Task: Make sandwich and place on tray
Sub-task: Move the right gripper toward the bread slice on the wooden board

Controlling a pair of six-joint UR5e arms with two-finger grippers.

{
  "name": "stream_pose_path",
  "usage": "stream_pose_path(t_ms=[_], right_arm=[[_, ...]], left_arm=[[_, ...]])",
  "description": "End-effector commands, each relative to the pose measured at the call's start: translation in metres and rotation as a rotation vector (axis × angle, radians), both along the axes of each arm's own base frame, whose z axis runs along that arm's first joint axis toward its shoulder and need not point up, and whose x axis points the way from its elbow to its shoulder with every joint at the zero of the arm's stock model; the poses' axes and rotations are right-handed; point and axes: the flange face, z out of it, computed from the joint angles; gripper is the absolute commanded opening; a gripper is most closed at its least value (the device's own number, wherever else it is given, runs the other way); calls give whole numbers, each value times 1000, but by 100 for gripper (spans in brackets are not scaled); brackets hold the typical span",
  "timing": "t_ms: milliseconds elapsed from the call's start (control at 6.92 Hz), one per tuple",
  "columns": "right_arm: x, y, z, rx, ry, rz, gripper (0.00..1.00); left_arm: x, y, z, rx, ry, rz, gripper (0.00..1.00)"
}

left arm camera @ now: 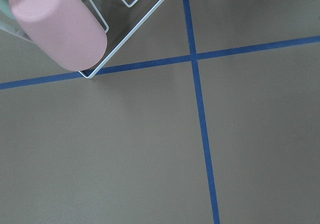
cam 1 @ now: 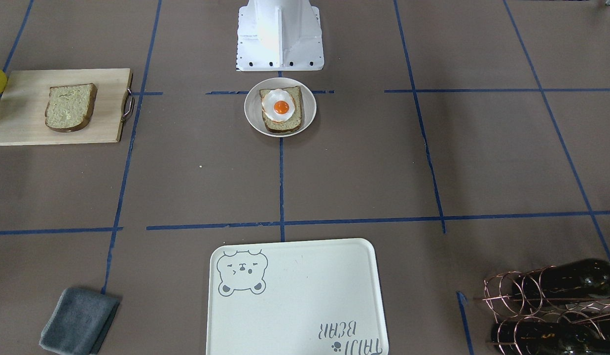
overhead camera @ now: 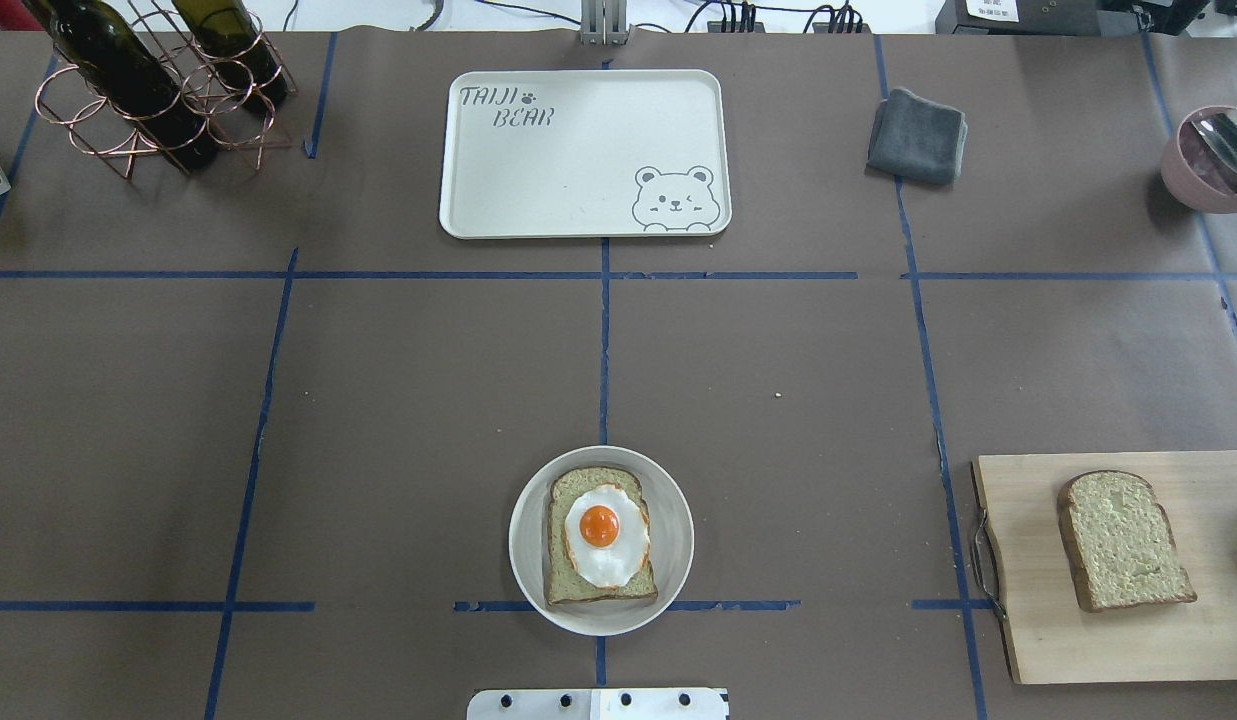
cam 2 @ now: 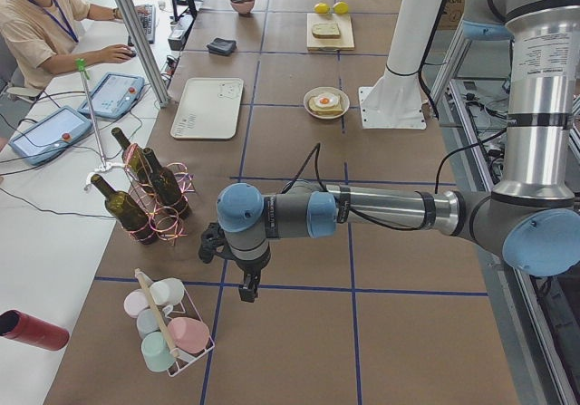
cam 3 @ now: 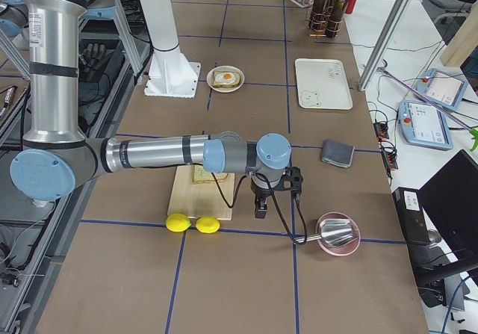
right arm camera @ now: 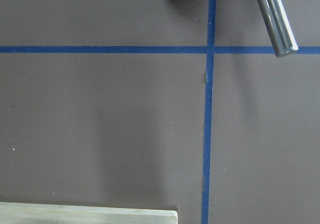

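Note:
One bread slice [overhead camera: 575, 580] lies on a small round plate [overhead camera: 526, 540] near the robot base, with the fried egg [overhead camera: 603, 533] on top; both show in the front view too, slice [cam 1: 285, 124] and egg [cam 1: 280, 106]. The second bread slice [overhead camera: 1123, 540] lies on the wooden cutting board [overhead camera: 1028, 620]. The cream bear tray [overhead camera: 578, 150] sits bare at the far middle. My left gripper [cam 2: 246, 287] hangs near a cup rack, far from the food. My right gripper [cam 3: 261, 211] hangs beside the board's end. I cannot tell whether either is open or shut.
A copper rack with wine bottles [overhead camera: 138, 80] stands far left. A grey cloth [overhead camera: 916, 136] and a pink bowl with a spoon [overhead camera: 1213, 155] are far right. Two lemons [cam 3: 193, 223] lie by the board. A wire rack of pastel cups [cam 2: 168, 328] stands below the left gripper.

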Motion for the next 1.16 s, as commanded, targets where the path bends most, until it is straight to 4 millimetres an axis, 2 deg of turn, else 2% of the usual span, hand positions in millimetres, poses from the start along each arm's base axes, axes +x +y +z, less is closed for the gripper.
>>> stream_pose_path(t_ms=[0,145,434,578,723,867,1012], right_arm=[[1,0,0,1,4,1,100],[1,0,0,3,2,2,100],[0,2,2,6,0,-1,100],[1,13,10,-9,0,-2,100],[0,16,4,39,-18,-1,100],[-20,41,-4,117,-86,-45,100],[-37,66,-13,131,-112,-25,100]], left_arm=[[-1,-6,-10,30,-5,7,100],[0,-6,-5,20,-9,8,100],[0,-6,-14,36,-4,3,100],[1,-6,-9,36,-5,13,100],[1,-1,-4,50,-1,11,100],[6,1,-10,69,61,10,100],[20,-2,-20,143,157,29,100]])
